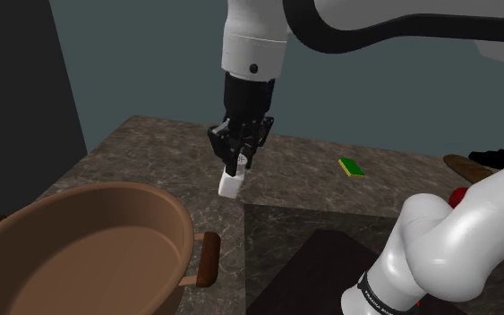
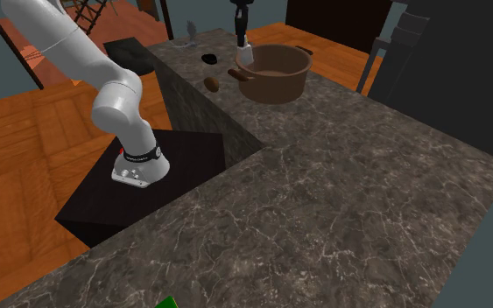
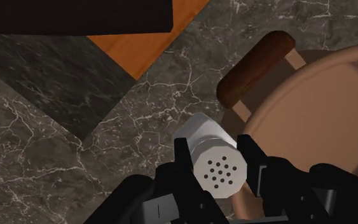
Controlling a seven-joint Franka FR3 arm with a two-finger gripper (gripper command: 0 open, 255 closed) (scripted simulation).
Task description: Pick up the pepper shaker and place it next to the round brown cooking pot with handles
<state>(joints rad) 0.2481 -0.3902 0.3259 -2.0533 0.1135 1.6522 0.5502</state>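
The fingers (image 3: 252, 159) clasp the white pepper shaker (image 1: 230, 184) beside the brown pot (image 1: 154, 193). Its long axis is roughly upright, with the holed top facing the hand.

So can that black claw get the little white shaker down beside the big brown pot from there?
Probably yes. The claw clasps the white cylindrical shaker right beside the round brown pot, near its dark brown handle, and the dark marbled counter beneath it looks bare.
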